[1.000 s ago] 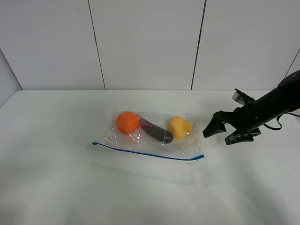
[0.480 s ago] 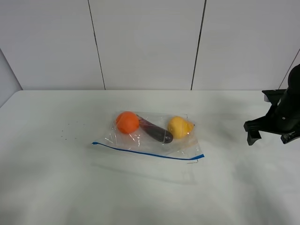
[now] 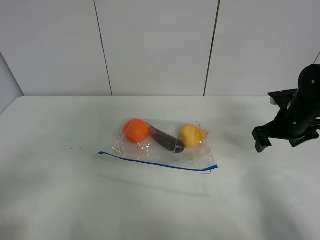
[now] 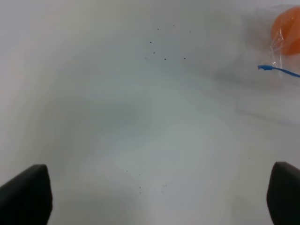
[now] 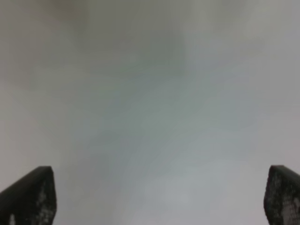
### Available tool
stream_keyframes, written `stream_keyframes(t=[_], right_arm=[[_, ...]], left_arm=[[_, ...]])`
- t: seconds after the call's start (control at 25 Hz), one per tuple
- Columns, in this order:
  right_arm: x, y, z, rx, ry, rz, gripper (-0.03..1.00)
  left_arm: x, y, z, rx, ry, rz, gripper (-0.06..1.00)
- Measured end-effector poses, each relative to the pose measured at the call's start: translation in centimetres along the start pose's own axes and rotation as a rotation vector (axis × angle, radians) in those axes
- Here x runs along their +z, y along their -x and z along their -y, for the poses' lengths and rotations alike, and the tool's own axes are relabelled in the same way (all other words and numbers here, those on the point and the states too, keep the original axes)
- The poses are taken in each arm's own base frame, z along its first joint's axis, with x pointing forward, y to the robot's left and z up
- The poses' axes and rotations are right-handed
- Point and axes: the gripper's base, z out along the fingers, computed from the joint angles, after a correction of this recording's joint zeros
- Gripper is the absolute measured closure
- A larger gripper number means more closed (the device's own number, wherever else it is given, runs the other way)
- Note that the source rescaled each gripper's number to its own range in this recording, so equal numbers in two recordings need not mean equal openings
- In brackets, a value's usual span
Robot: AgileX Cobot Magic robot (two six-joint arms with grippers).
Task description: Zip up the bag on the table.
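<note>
The clear plastic bag (image 3: 165, 144) lies flat in the middle of the white table (image 3: 60, 200). An orange ball (image 3: 136, 130), a dark long item (image 3: 168, 140) and a yellow item (image 3: 191, 135) show through it. Its blue zipper strip (image 3: 160, 163) runs along the near edge. My right gripper (image 3: 281, 142) is open and empty, over the table well right of the bag. My left gripper (image 4: 154, 197) is open and out of the exterior view. The left wrist view shows the bag's corner (image 4: 287, 33) and the zipper's end (image 4: 276, 70) far ahead. The right wrist view shows my right gripper (image 5: 159, 197) over blurred bare table.
A white panelled wall (image 3: 155, 45) stands behind the table. Small dark specks (image 4: 164, 47) dot the table left of the bag.
My right gripper has pulled back from the bag's right end to the table's right side. The bag has not moved.
</note>
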Motion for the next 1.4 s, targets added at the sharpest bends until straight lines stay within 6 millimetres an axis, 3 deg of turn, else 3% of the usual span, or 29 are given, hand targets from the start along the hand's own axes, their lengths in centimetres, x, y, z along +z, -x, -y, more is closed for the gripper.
stream_keyframes(t=[0.24, 0.48, 0.68, 0.76, 1.04, 1.4], right_arm=[[-4.4, -1.2, -1.4, -0.037, -0.001, 0.089, -0.01], [-10.3, -5.5, -1.2, -0.022, -0.016, 0.226, -0.01], [-13.6, -9.6, -1.3, 0.038, -0.018, 0.347, -0.01], [-14.3, -11.4, -1.4, 0.053, -0.018, 0.379, -0.01], [-14.2, -17.6, -2.0, 0.070, -0.007, 0.383, -0.01], [-15.4, -23.2, -2.5, 0.107, 0.015, 0.525, -0.01]], left_arm=[[0.0, 0.0, 0.0, 0.000, 0.000, 0.000, -0.05], [0.0, 0.0, 0.0, 0.000, 0.000, 0.000, -0.05], [0.0, 0.0, 0.0, 0.000, 0.000, 0.000, -0.05], [0.0, 0.0, 0.0, 0.000, 0.000, 0.000, -0.05], [0.0, 0.0, 0.0, 0.000, 0.000, 0.000, -0.05], [0.0, 0.0, 0.0, 0.000, 0.000, 0.000, -0.05]])
